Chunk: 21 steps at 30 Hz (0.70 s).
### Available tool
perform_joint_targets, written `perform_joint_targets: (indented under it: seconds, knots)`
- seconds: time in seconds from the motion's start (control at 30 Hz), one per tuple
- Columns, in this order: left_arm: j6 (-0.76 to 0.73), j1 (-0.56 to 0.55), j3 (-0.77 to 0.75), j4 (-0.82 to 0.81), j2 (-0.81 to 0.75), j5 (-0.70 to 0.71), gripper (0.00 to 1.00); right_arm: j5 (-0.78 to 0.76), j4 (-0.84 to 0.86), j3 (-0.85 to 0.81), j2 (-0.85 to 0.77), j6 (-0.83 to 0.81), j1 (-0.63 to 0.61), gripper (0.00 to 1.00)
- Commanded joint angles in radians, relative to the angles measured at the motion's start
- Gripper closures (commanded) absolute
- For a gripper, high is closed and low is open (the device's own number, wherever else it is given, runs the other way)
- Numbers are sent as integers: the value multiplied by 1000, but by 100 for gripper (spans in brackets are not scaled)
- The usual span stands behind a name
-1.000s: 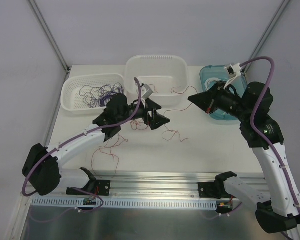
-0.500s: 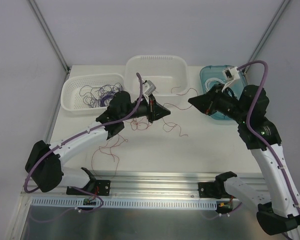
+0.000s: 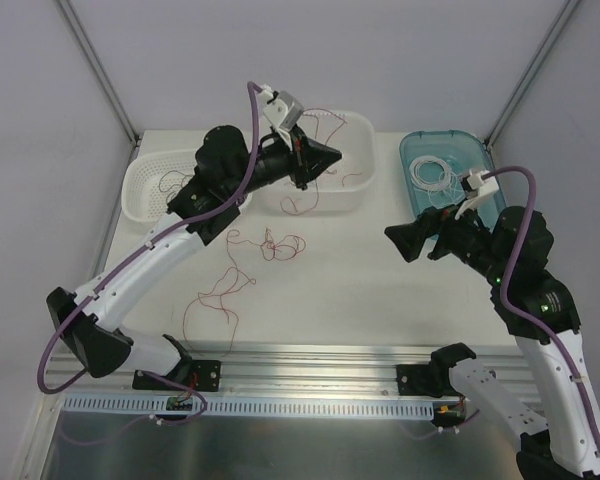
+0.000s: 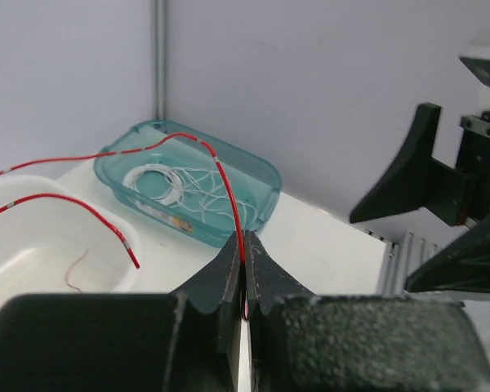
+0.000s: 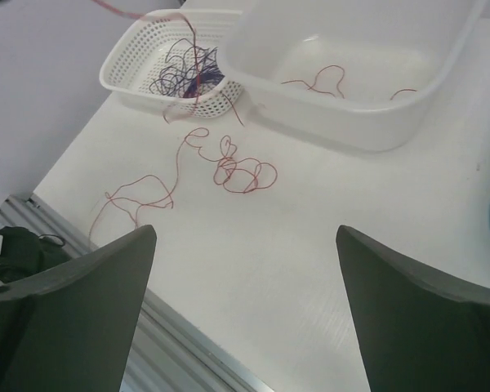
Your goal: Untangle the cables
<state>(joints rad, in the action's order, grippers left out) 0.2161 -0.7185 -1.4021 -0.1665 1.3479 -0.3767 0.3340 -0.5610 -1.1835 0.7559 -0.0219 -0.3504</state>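
Your left gripper (image 3: 323, 158) is clamped shut on a red cable (image 4: 221, 175), up over the white tub (image 3: 361, 186) — the strand arcs up from the fingertips, then off to the side. The loose red tangle (image 3: 277, 243) sits on the table (image 3: 380, 295) ahead-left of your right gripper (image 3: 404, 243), fingers spread wide, nothing held — I'd say that's the freer arm to reach it.

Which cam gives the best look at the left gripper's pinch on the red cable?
Left wrist: the left gripper is shut on the red cable, seen close. Top external shows the gripper over the white tub, the pinch too small. Right wrist shows loose red loops on the table, not that pinch.
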Motion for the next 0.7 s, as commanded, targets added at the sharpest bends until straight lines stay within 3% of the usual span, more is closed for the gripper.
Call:
perform_joint_targets:
  seconds: [0.0, 0.4, 0.67]
  knots:
    - [-89, 40, -156, 59, 62, 59, 100, -102, -28, 30, -52, -73, -4, 3]
    - [-97, 201, -615, 59, 368, 56, 100, -99, -40, 114, -73, -72, -4, 3]
    - [-104, 246, -658, 50, 537, 82, 100, -86, -50, 151, -79, -62, -4, 3]
